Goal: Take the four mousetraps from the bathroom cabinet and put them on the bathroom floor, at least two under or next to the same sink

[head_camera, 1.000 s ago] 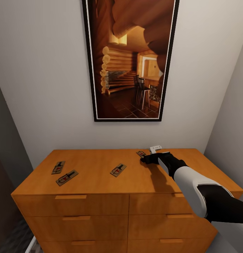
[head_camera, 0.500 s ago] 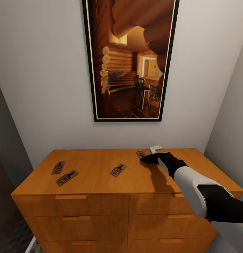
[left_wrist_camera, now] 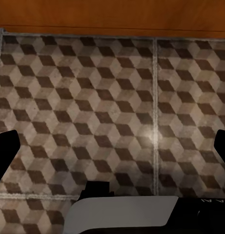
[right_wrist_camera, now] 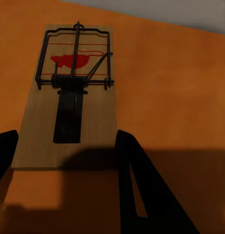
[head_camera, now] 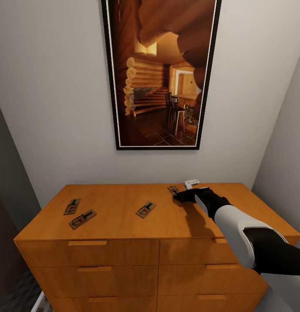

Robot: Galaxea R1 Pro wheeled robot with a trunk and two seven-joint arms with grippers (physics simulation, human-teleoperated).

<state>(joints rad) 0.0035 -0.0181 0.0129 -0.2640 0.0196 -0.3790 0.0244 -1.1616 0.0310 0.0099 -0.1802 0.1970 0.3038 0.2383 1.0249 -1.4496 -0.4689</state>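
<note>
**Right tool closed on the rear mousetrap on the cabinet**

Four mousetraps lie flat on the cabinet (head_camera: 124, 216) top, under a framed picture (head_camera: 161, 73) of a log cabin interior. Seen from the head camera, two sit close together at about 9 o'clock of the top: one (head_camera: 72, 206) nearer the wall, one (head_camera: 83, 219) nearer the front edge. A third (head_camera: 146, 209) lies near the middle. The fourth mousetrap (head_camera: 173, 189) lies at about 1 o'clock, close to the wall, with the right tool (head_camera: 183, 196) closed on it.

In the right wrist view that trap (right_wrist_camera: 68, 97) lies flat on the orange wood, its dark wire bar and red mark clear, and the right tool (right_wrist_camera: 68, 161) is closed on the board, its dark fingers (right_wrist_camera: 139, 180) gripping either side of the near end.

The left wrist view looks down on the bathroom floor (left_wrist_camera: 92, 107), with the left tool (left_wrist_camera: 114, 146) wide apart and holding nothing
</note>
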